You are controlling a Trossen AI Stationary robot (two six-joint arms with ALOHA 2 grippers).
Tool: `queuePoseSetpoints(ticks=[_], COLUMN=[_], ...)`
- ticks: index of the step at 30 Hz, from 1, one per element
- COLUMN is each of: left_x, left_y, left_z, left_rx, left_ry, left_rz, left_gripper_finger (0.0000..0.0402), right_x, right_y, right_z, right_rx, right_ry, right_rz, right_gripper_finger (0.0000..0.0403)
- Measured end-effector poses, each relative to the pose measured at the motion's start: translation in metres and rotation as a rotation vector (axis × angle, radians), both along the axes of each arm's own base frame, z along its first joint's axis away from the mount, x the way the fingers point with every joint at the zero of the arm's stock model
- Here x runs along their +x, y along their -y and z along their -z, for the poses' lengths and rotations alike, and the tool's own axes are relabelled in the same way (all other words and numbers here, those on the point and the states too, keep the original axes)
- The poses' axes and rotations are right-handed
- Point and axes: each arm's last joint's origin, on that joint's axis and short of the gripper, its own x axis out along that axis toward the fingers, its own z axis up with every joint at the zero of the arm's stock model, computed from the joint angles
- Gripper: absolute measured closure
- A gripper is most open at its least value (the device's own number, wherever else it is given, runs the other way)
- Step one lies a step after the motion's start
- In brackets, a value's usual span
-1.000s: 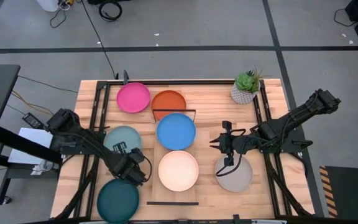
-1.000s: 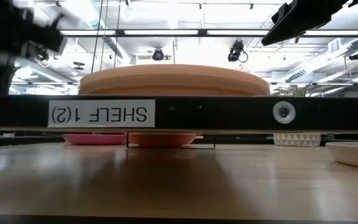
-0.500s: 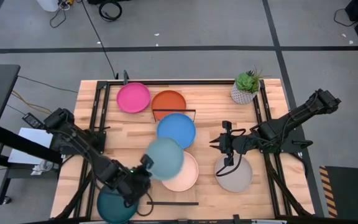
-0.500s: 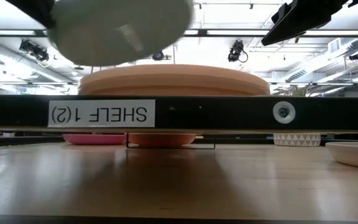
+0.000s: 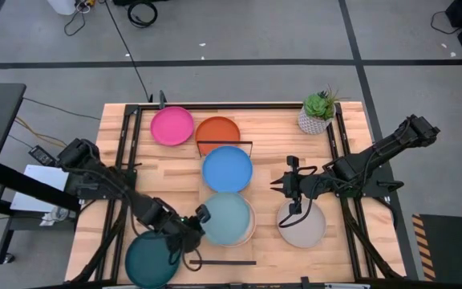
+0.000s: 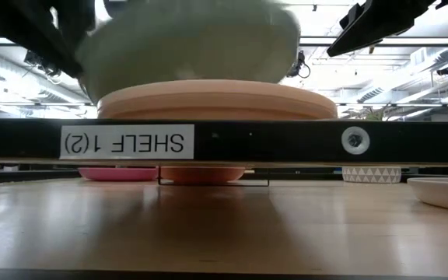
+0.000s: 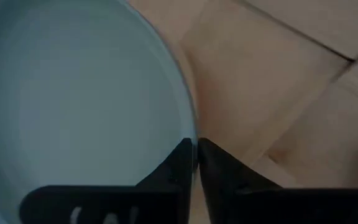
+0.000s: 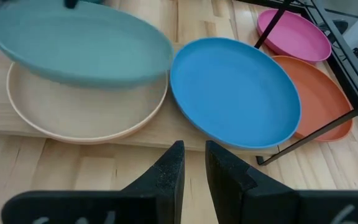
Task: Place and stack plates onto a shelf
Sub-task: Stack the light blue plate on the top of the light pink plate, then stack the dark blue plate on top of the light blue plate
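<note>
Shelf (image 6: 224, 142) rail label, apparently "SHELF 1(2)" upside down

Grey floor (image 5: 239, 76) with dark seams, black cables (image 5: 139, 12), bright ceiling strip lights (image 6: 379, 43)

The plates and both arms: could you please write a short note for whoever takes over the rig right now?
Left gripper: shut on the light teal plate, held just above the cream plate on the shelf.
Right gripper: slightly open, empty, waiting above the grey plate.
Done: cream and blue plate lie on the shelf.
Left: release the light teal; then shelve the dark teal plate, pink plate, orange plate and grey.
</note>
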Motion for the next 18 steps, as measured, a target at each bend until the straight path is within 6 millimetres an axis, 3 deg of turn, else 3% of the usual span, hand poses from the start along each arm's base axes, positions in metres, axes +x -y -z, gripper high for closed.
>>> queuePoseSetpoints(ticks=[10,15,18], left_x=[-0.006,-0.021,-0.038], left_y=[0.016,0.025,0.022], left_z=[-0.013,-0.034,-0.029], left_rx=[-0.167,-0.258,-0.273], left_ry=[-0.003,-0.075,-0.183], left_rz=[-0.100,-0.219,-0.368], left_gripper_finger=[0.0247,0.0240,0.0247], right_x=[0.000,0.000,0.000], right_y=[0.000,0.000,0.000], right_z=[0.000,0.000,0.000], right_rx=[0.004,0.001,0.000], right_ry=[0.001,0.001,0.003], right_rz=[0.001,-0.002,-0.004], right_gripper_finger=[0.0332,0.0332,0.0332])
